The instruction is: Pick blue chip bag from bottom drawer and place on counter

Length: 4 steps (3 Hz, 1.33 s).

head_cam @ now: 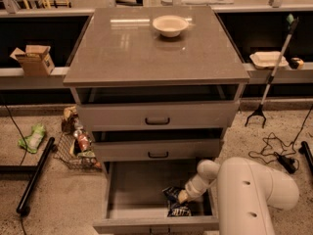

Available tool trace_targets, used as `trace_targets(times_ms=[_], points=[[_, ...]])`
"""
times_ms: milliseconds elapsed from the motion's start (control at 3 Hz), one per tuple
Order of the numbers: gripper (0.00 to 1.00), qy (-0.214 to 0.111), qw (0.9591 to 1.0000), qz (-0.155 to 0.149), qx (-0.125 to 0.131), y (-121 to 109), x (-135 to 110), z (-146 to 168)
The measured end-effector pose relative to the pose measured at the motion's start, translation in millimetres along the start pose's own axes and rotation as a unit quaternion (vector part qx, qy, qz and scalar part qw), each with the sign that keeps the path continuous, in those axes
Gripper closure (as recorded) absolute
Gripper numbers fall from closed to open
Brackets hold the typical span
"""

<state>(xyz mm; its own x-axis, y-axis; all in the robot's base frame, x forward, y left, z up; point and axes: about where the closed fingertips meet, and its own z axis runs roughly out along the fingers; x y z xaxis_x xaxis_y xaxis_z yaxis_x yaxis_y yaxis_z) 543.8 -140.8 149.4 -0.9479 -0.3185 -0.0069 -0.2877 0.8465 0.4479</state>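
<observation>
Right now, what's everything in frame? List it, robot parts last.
glossy grey-brown counter slab: 1, grey-brown, tops the cabinet
round cream bowl: 1, cream, on counter, near back
grey drawers with black handles: 2, grey, upper two, ajar
deep grey bottom drawer: 1, grey, pulled open
crinkled dark blue chip bag: 1, blue, inside bottom drawer, front right
brown cardboard box: 1, brown, left ledge
green bag: 1, green, floor, far left
wire basket of packets: 1, dark, floor left of cabinet
long-handled grabber tool: 1, grey, leaning at right ledge
pale shallow tray: 1, off-white, right ledge
white robot arm: 1, white, lower right, extends into bottom drawer
gripper: 1, pale, in bottom drawer at the chip bag
</observation>
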Motion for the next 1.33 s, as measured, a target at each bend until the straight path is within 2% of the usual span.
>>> trace_targets(times_ms=[333,667,1000,1333], points=[[1.00,-0.043,0.9968,-0.021,-0.064,-3,-5,-36],[1.00,-0.089,0.9875,-0.070,-0.109,-12,-1,-88],[1.00,-0.096,0.9807,-0.123,-0.119,-12,6,-99],[1.00,-0.096,0.9805,-0.124,-0.118,-12,6,-98]])
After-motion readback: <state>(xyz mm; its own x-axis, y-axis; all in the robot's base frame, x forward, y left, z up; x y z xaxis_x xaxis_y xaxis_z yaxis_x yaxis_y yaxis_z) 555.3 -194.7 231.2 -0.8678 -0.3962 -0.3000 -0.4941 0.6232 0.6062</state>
